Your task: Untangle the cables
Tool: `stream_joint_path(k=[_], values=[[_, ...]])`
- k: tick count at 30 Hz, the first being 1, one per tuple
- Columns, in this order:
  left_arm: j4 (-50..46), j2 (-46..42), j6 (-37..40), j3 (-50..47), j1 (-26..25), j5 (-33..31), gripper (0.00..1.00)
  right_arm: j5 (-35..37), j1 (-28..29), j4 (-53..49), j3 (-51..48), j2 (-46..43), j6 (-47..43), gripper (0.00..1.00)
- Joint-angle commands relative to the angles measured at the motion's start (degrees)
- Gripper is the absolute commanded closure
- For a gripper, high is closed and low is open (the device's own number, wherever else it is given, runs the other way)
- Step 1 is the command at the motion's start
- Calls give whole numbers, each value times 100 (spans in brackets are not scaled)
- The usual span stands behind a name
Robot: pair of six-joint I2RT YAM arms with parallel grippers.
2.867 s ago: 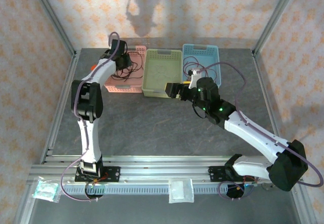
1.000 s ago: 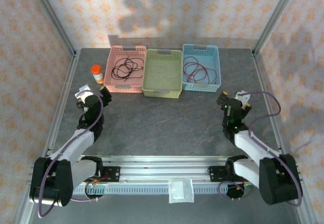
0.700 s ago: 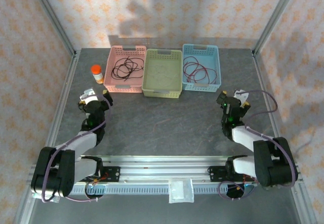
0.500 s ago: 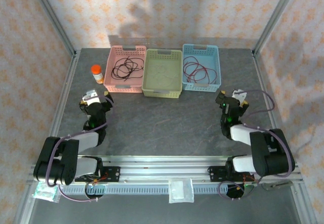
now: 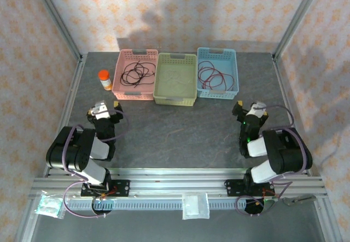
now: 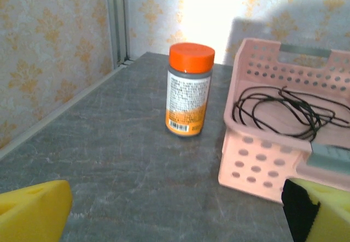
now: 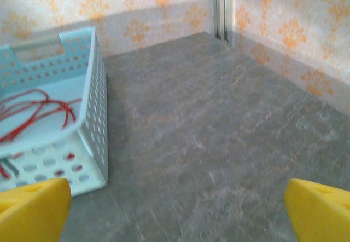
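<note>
Both arms have folded back. Now the left claw [image 5: 104, 107] and right claw [image 5: 250, 107] gape wide, empty; cables [image 5: 136, 73] lie well ahead in baskets [image 5: 135, 95].

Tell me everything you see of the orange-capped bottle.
The bottle is a small, plastic-looking jar with a bright orange cap, closed, and a white printed label that turns orange at the bottom, with a barcode. It stands upright on the grey table, left of the pink basket with a gap between; nothing else touches it.
</note>
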Motion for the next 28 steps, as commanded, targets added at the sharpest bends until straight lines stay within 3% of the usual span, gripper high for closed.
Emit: stream_joint_path(k=[1,3,28], values=[[-352,-119,-99,401,53,-71,0,-46,-33,639,141,68,-117,0],[79,9,-25,306,44,-82,1,38,-56,150,387,84,-17,0],[-221,-21,138,425,35,393,1,-53,-110,259,336,73,-19,0]])
